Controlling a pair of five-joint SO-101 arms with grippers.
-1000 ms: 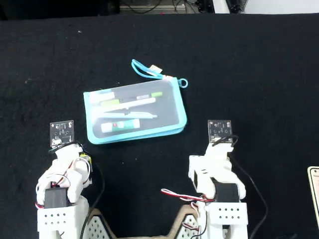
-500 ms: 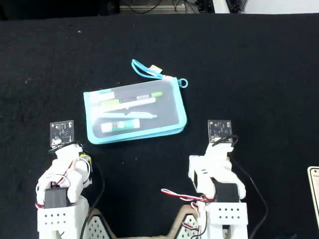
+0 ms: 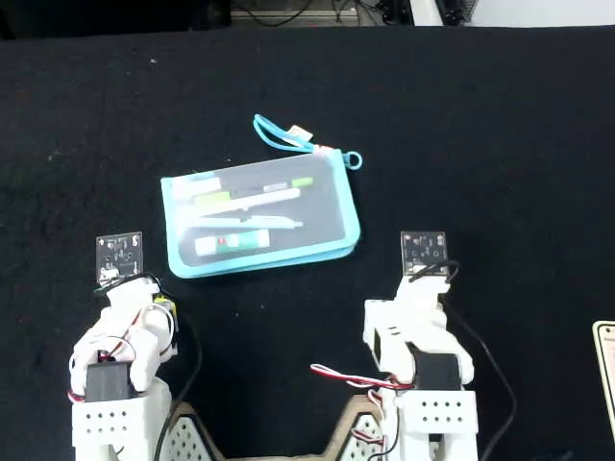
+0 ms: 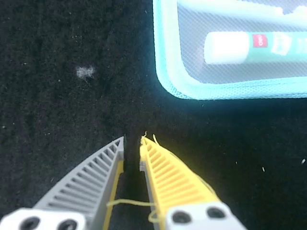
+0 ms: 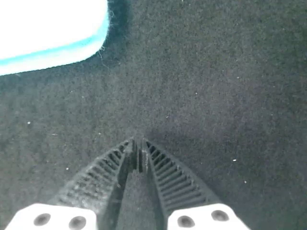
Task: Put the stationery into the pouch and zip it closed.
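I log the pouch (image 3: 259, 216) ahead of both arms, long axis crosswise, pens (image 3: 252, 201) inside; left pincer (image 4: 132, 140) slightly open and right pincer (image 5: 139, 143) closed, both empty; zip pull (image 3: 332, 152) nearer the right arm.

Desk (image 3: 500, 144): a flat top under black, matte, felt-like cloth that reaches the frame edges on the left, right and near sides in the high view. The weave is fine and slightly fuzzy close up.

Pale grey tuft of lint (image 4: 85, 72): small and irregular, lying loose on the bare cloth. Tiny white specks (image 5: 234, 160) are scattered thinly across the fabric around it and elsewhere.

Cream-coloured flat card with a dark border (image 3: 606, 370): at the desk's right edge, cut off by the frame, lying flat. Its face is too small to make out.

Dark cables (image 3: 288, 12): a loose tangle beyond the desk's far edge.

White surface (image 3: 538, 12): a plain bright panel beyond the far right corner, beside the cables.
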